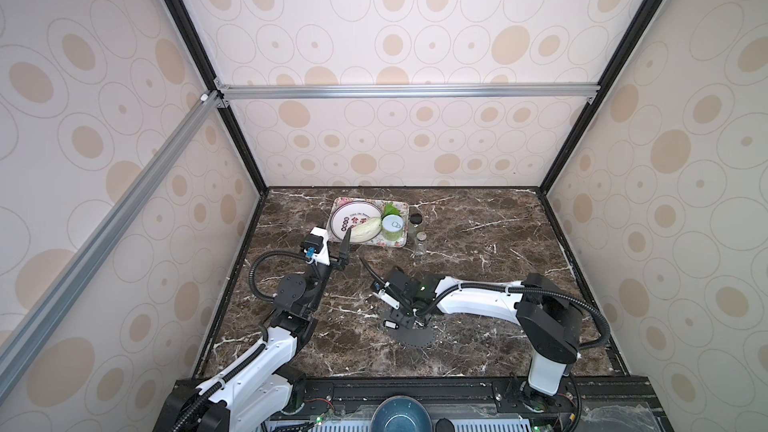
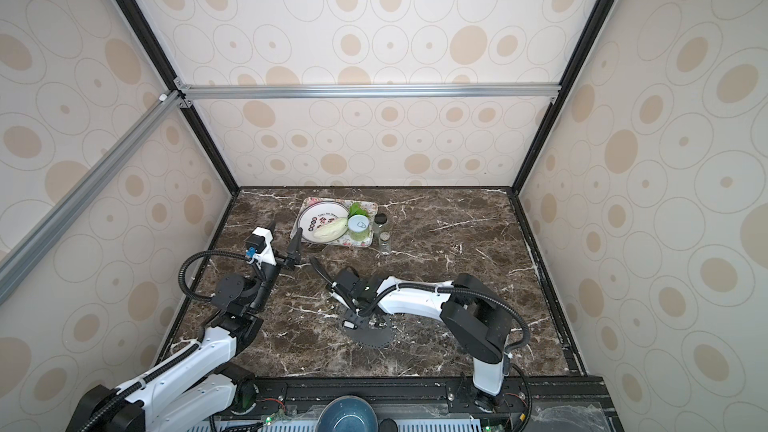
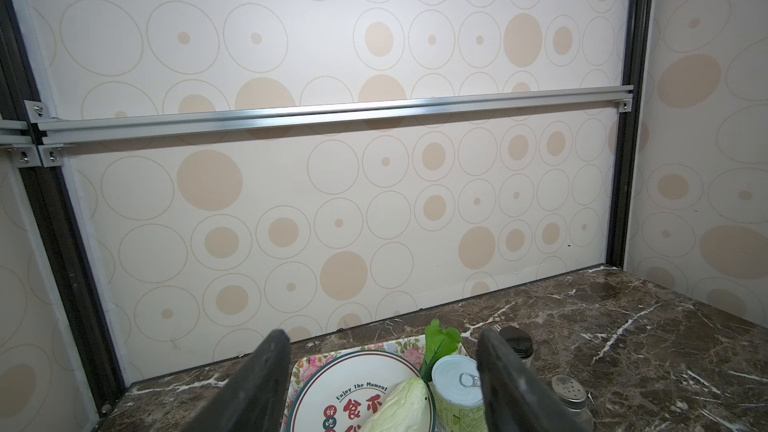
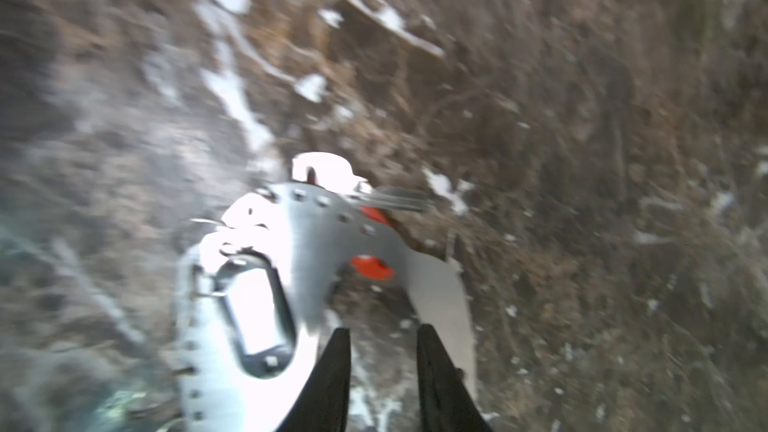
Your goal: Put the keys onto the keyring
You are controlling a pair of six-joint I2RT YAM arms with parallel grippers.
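The keyring (image 1: 415, 338) (image 2: 374, 338), a flat grey oval loop with a dotted edge, lies on the marble near the front middle. In the right wrist view the keyring (image 4: 316, 243) is blurred and glaring. The black key with a white centre (image 4: 257, 317) (image 1: 390, 324) rests on its band. The red-orange key (image 4: 372, 268) shows at the ring's inner edge, partly under the band. My right gripper (image 4: 382, 334) (image 1: 405, 320) hovers just over the ring, open, with only marble between its fingers. My left gripper (image 3: 384, 336) (image 2: 284, 232) is raised at the left, open and empty, facing the tray.
A floral tray (image 1: 374, 245) at the back holds a white plate (image 1: 347, 216), a cabbage (image 1: 365, 229), green leaves and a green can (image 1: 392, 228). Two glass shakers (image 1: 417, 222) (image 1: 420, 245) stand to its right. A blue bowl (image 1: 395, 413) sits beyond the front edge. Walls enclose three sides.
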